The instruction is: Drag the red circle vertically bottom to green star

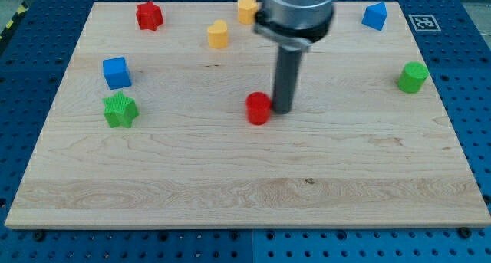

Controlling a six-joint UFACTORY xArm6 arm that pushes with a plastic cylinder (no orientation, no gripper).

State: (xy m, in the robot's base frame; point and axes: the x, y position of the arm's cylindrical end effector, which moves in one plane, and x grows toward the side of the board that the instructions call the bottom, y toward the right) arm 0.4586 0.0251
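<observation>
Red circle (258, 108) sits near the middle of the wooden board (245, 194), upright, a little toward the view's right of centre. The rod's tip (281, 110) stands on the board just beside it on the view's right, touching or nearly so; contact cannot be confirmed. The tool is a plain rod with no jaws, holding nothing.

At about the same depth, well apart toward the view's left, lies the green star (120, 110). Just above it is the blue cube (116, 72).

On the view's right edge, a green block (413, 77), shape unclear.

Farther back: a yellow block (219, 34) up and left of the rod, a second yellow block (246, 9) partly behind the arm's housing, a red star (149, 16) at top left, and a blue block (374, 16) at top right.
</observation>
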